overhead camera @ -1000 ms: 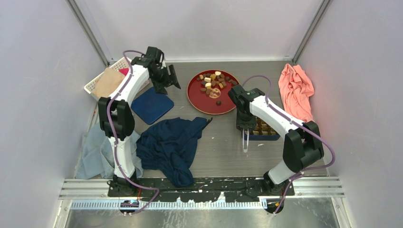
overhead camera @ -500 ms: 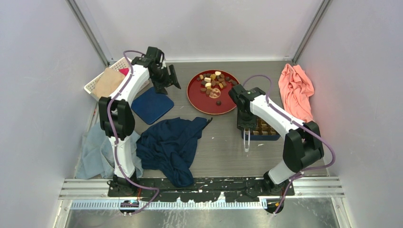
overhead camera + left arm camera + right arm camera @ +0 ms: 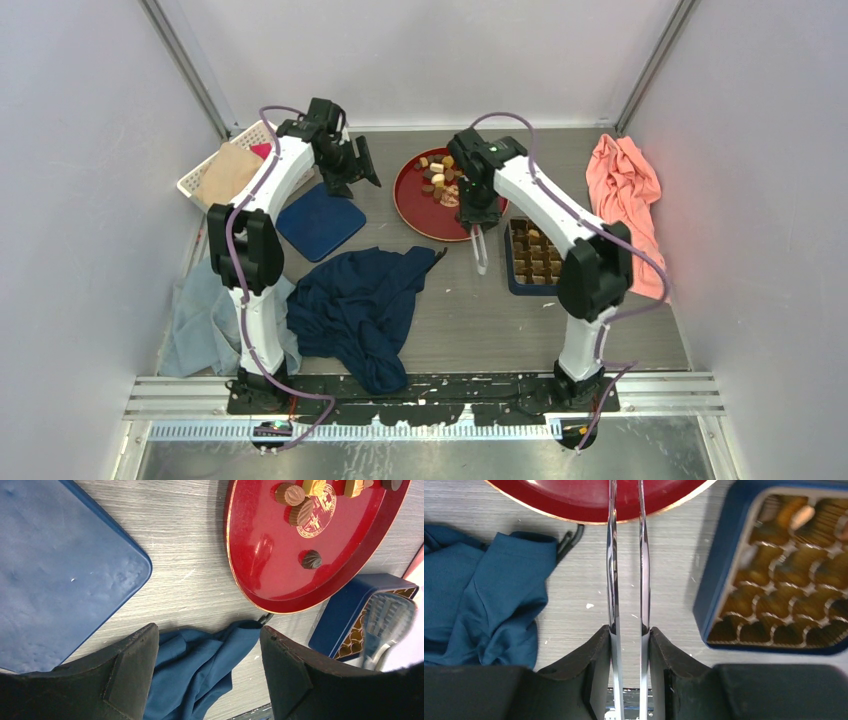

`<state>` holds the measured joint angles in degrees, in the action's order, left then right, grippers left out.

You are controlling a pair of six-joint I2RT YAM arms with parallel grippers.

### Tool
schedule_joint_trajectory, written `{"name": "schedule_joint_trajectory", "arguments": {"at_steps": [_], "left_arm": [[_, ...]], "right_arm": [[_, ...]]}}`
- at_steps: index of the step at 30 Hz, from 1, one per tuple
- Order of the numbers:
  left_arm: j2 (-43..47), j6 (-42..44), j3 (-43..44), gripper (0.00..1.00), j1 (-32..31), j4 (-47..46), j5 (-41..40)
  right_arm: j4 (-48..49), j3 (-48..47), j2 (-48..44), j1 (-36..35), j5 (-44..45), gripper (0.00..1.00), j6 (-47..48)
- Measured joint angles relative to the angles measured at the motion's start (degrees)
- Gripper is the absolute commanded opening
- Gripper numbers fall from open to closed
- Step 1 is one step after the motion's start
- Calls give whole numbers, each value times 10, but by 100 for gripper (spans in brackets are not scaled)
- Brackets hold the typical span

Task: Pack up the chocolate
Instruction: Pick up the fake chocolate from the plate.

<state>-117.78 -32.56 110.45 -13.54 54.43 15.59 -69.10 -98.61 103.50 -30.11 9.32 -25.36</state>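
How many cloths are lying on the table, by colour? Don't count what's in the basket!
Dark blue cloth: 1
Light blue cloth: 1
Pink cloth: 1
Total: 3

The right gripper (image 3: 478, 218), with its tongs (image 3: 480, 250), swung left and farther off — from the navy box (image 3: 530, 290) to the red tray (image 3: 415, 210). The box lay uncovered.
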Motion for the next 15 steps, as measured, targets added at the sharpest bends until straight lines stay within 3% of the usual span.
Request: {"name": "schedule_joint_trajectory", "arguments": {"at_steps": [6,15], "left_arm": [[0,2,0,74,0,0,-2],[0,2,0,74,0,0,-2]], "right_arm": [[-8,-33,103,-2,-60,43,18],[-14,-35,117,-2,-73,45,19]]}}
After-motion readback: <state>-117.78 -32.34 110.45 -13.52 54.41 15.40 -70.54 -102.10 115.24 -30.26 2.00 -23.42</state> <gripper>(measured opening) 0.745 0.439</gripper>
